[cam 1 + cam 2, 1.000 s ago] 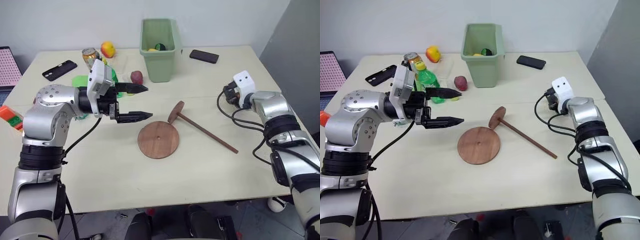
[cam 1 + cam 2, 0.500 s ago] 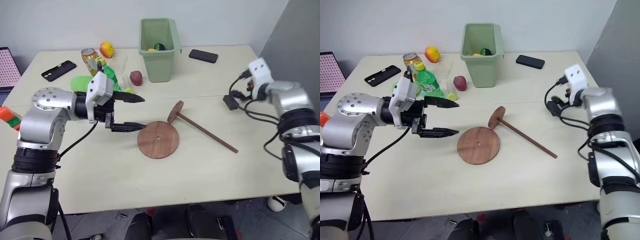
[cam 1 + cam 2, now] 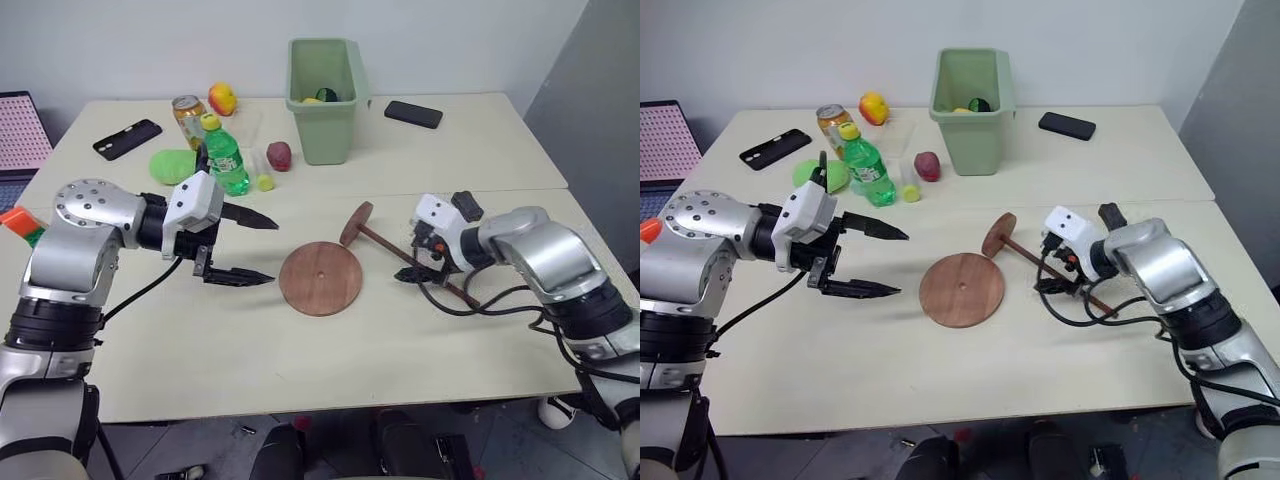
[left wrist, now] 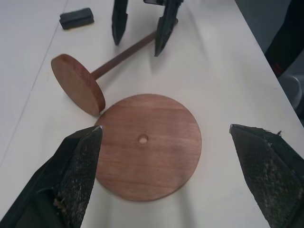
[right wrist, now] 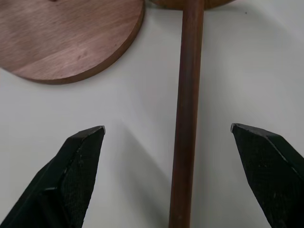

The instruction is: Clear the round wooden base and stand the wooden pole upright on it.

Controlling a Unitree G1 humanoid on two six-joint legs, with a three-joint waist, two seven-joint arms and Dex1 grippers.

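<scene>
The round wooden base (image 3: pixel 320 278) is being shown lying flat near the middle of the table (image 3: pixel 300 370), with nothing on it and its centre hole exposed. The wooden pole (image 3: pixel 400 255) is lying on the table just beside the base, on its right; the small end disc is being propped on its rim close to the base's far right edge, though contact between the two cannot be confirmed. The rod is running away from the base toward the right.

The right gripper (image 5: pixel 175 137) is being held directly over the rod with its jaws spread wide, one finger on each side, and nothing is being grasped. The left gripper (image 3: pixel 247 247) is being held left of the base, jaws released and pointing toward it, with bare tabletop between fingertips and rim.

Open table is being left along the near edge. The green bin (image 3: pixel 325 85), bottle (image 3: pixel 226 160), fruit and phones are being kept well apart at the far side.
</scene>
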